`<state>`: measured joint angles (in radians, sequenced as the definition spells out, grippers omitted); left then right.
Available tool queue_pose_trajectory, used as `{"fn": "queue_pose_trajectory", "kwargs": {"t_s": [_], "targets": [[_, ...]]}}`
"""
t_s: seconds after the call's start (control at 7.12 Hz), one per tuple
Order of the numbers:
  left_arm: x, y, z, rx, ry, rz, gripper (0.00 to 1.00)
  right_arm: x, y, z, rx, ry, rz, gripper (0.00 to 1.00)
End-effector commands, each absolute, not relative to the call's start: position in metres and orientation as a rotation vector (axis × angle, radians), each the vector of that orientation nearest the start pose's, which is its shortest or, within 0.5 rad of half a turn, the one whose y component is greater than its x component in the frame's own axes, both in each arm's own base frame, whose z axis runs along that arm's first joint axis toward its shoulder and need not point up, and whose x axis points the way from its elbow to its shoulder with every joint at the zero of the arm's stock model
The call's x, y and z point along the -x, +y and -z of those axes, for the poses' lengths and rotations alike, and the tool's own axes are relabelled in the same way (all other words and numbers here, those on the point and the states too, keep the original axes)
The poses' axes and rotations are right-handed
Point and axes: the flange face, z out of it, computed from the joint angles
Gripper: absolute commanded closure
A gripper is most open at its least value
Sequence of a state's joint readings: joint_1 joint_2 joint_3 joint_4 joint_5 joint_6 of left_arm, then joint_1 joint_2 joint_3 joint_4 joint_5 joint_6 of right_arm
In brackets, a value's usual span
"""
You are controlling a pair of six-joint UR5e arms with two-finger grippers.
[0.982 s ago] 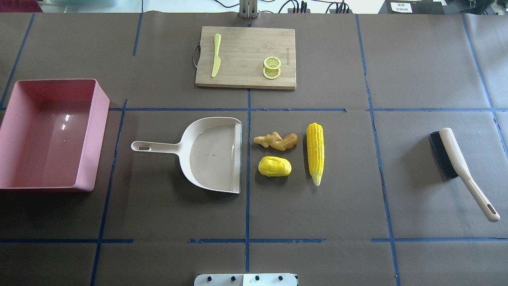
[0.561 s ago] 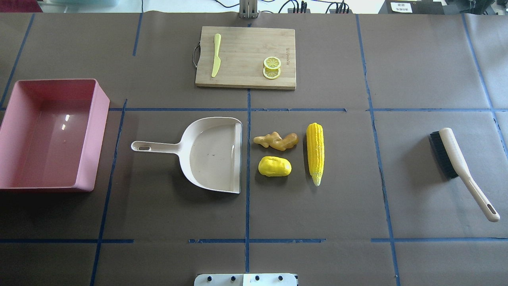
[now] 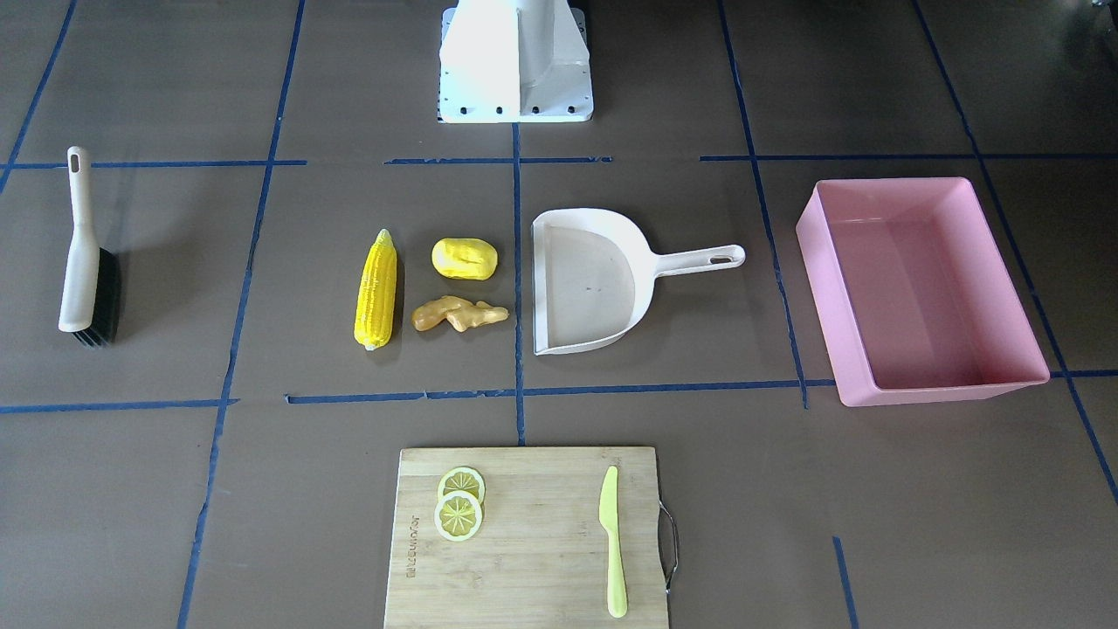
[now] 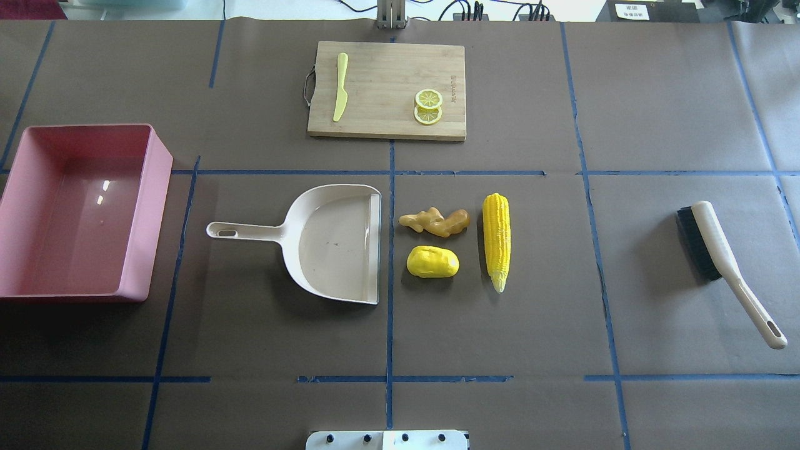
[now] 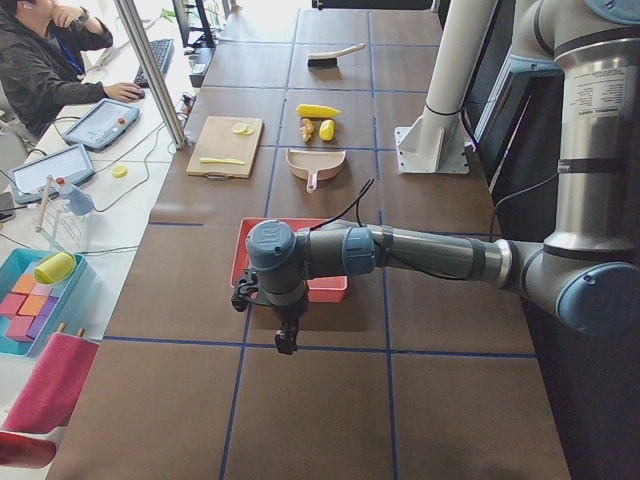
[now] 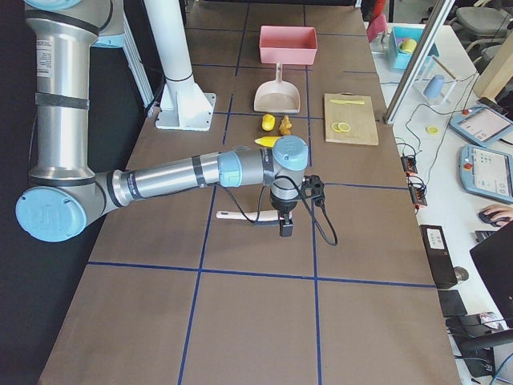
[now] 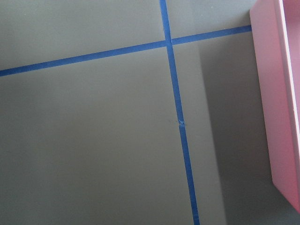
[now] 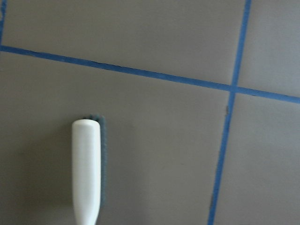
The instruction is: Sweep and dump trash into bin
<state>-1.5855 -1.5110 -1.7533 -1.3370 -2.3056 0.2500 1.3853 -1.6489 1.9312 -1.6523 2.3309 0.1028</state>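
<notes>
Nothing has moved since the earlier overhead frames: the corn (image 4: 497,240), the potato (image 4: 432,262) and the ginger (image 4: 435,222) lie exactly where they did, in a loose cluster at mid-worktop. The ginger and potato are just beside the open lip of the dustpan (image 4: 337,244), and the corn lies alongside them on the far side from it. The dustpan's handle points toward the bin (image 4: 150,212), which stands well apart at the robot's left end with nothing showing in it. The brush (image 4: 719,250) lies well apart at the right end, untouched. No arm reaches into the overhead or front views, so the sweep has most likely not begun. The left pincer (image 5: 286,345) shows only in the side view, hanging above the worktop (image 4: 500,331) just beyond the bin's outer end; its wrist camera catches the bin's wall at the frame edge. Whether its jaws are wide or narrow I cannot tell. The right pincer (image 6: 286,228) hangs near the brush, whose handle tip fills the lower part of its wrist view, and its jaws cannot be judged either. That placement suggests the brush will be taken first, then the dustpan. The board (image 4: 387,90) with the knife (image 4: 340,86) and lemon slices (image 4: 429,106) sits apart and should stay out of the sweep.
</notes>
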Motion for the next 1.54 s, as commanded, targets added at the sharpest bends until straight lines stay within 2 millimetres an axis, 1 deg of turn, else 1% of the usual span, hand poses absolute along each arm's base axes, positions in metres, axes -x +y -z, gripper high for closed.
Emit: {"fn": "queue_pose_trajectory", "kwargs": {"t_s": [0.0,0.14,0.28,0.42,0.7,0.84,0.98,1.26,1.4], "targets": [[0.073,-0.454,-0.623,0.007,0.742,-0.185,0.0,0.103,-0.448,-0.487,-0.097,-0.803,0.079,0.0],[0.073,-0.454,-0.623,0.008,0.743,-0.185,0.0,0.142,-0.432,-0.49,-0.123,-0.792,0.043,0.0],[0.073,-0.454,-0.623,0.008,0.744,-0.185,0.0,0.16,-0.411,-0.505,-0.145,-0.774,0.04,0.0],[0.073,-0.454,-0.624,0.008,0.744,-0.185,0.0,0.166,-0.391,-0.524,-0.123,-0.761,0.066,0.0],[0.071,-0.455,-0.624,0.007,0.744,-0.188,0.0,0.182,-0.382,-0.548,-0.075,-0.739,0.095,0.0],[0.071,-0.455,-0.624,0.009,0.744,-0.189,0.0,0.182,-0.376,-0.56,-0.052,-0.726,0.1,0.0],[0.071,-0.455,-0.624,0.009,0.744,-0.189,0.0,0.184,-0.369,-0.566,-0.038,-0.72,0.116,0.0],[0.07,-0.455,-0.625,0.01,0.746,-0.189,0.0,0.196,-0.357,-0.574,-0.008,-0.708,0.154,0.0],[0.07,-0.455,-0.625,0.01,0.746,-0.189,0.0,0.2,-0.352,-0.582,0.01,-0.698,0.164,0.01]]}}
